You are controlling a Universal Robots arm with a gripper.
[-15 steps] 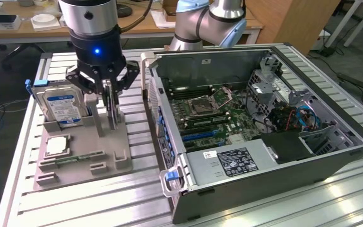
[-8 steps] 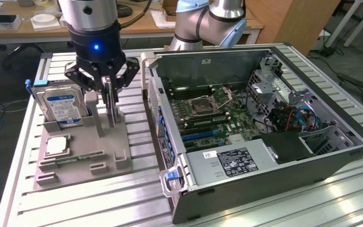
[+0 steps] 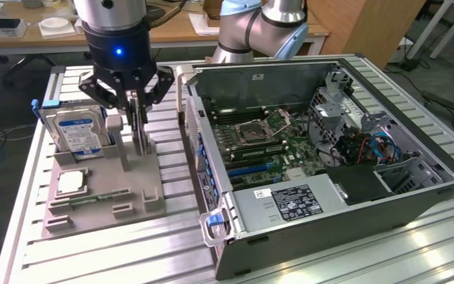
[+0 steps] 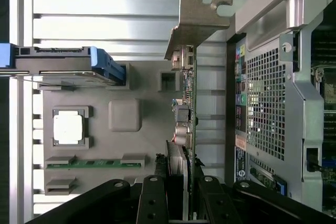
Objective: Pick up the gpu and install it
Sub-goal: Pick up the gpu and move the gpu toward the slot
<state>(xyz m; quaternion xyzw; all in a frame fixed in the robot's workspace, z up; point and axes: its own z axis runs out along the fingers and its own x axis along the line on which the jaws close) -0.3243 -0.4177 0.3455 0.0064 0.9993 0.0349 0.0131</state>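
**Pincer** (image 3: pixel 136 116): black, two-fingered, on a black wrist with a blue light. It hangs directly over the grey moulded holder tray (image 3: pixel 125 177). The fingers stand one on each side of the card's upper edge and are drawn in against it. Judged closed on the gpu.

**Gpu** (image 3: pixel 139 139): thin dark rectangular circuit card with a silver metal bracket (image 4: pixel 197 17) at one end. It hangs upright from the pincer, clear of the tray, on the side of the tray nearest the case.

**Handling (judgement):** light and stiff, but fragile.
- The faces carry small components and a ribbed cooler, so pressure belongs on the bare board edge, clear of those parts.
- The bracket is thin sheet and could snag.
- A narrow hold on a tall card may let it swing.

**Contents of the tray:**
- a silver hard drive with a blue-white label (image 3: pixel 77 133), upright at the far side from the card
- a square silver processor chip (image 3: pixel 71 182), flat in its recess
- a narrow green memory stick (image 3: pixel 101 197), on its long edge near the tray's front

**Beside the tray:** an open black computer case (image 3: pixel 330 231) lying on its side with the green mainboard exposed.

**Beneath the tray:** a ribbed aluminium surface (image 3: pixel 93 254).
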